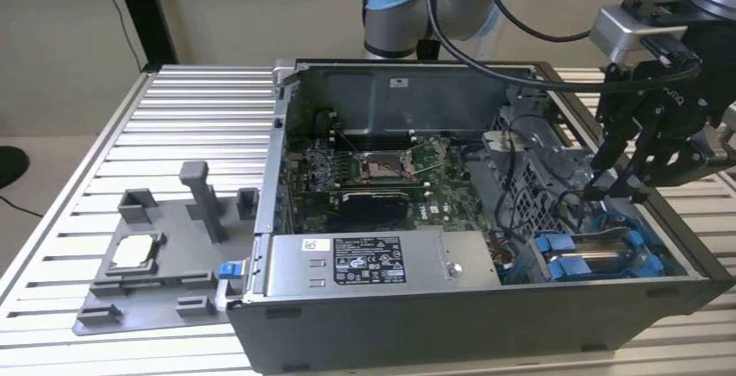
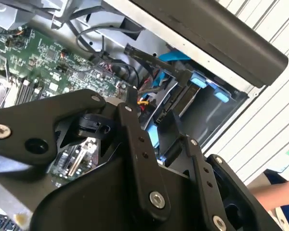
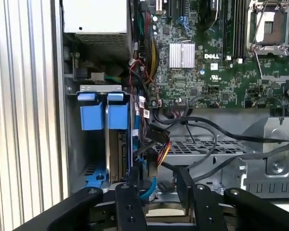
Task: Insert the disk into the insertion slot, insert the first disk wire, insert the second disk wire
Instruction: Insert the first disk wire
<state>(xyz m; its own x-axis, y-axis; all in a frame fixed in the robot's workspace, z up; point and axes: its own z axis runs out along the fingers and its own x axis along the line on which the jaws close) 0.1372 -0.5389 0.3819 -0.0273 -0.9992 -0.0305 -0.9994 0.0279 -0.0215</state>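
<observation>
The disk [image 3: 118,118] sits deep in the insertion slot [image 3: 100,88]. Its blue carrier end and the metal face show, and the label is hidden. The tool [image 3: 158,177] grips nothing; a tangle of wires [image 3: 156,144] crosses its tip, and the picture's edge cuts off its body. In the second wrist view the tool's black housing covers much of the motherboard [image 2: 43,53], and a person's arm [image 2: 277,192] is cut by the frame.
</observation>
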